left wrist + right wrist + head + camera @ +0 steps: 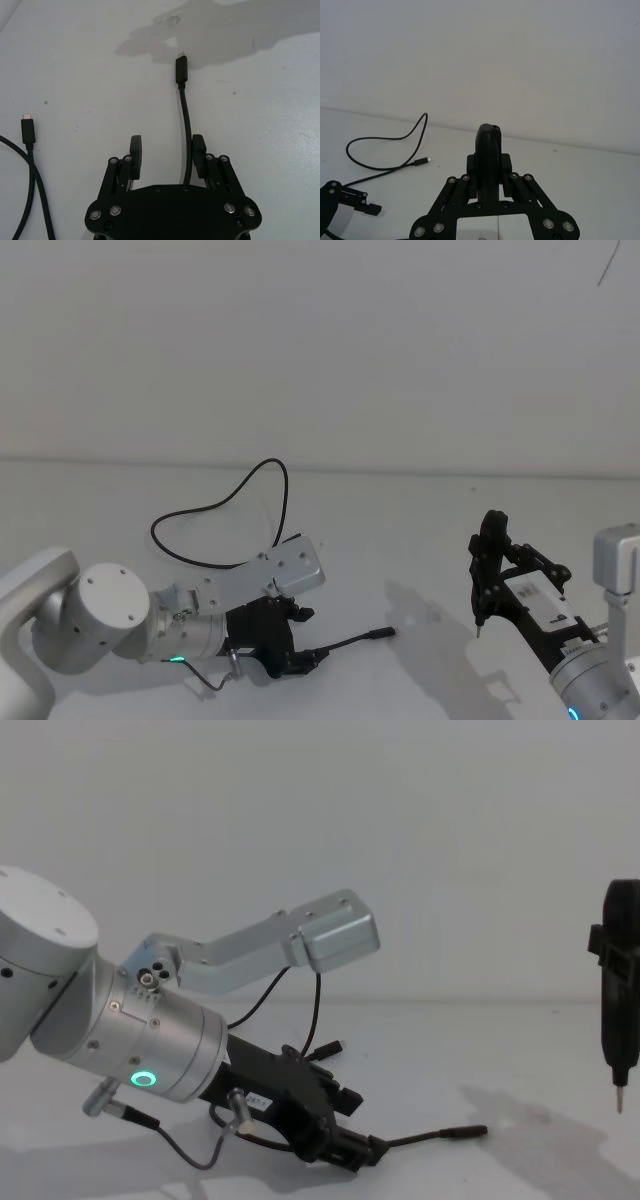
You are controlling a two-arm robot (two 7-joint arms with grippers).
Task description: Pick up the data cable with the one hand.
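The data cable [355, 641] is a thin black cord lying on the white table, looping away to the far left. One plug [181, 70] lies ahead of my left gripper [167, 145], and the other plug [27, 127] lies off to the side. The left gripper [308, 636] is low over the table and open. The cord runs between its fingers, close beside one finger [199, 150]. In the chest view the left gripper [352, 1128] straddles the cord [440, 1133] just above the surface. My right gripper [480, 620] hangs at the right, closed on a black tool with a thin metal tip.
The table [420, 530] is plain white and ends at a white wall behind. A short dark wire with a silver plug [180, 1150] hangs from my left wrist. The cable's loop [270, 464] lies behind the left arm.
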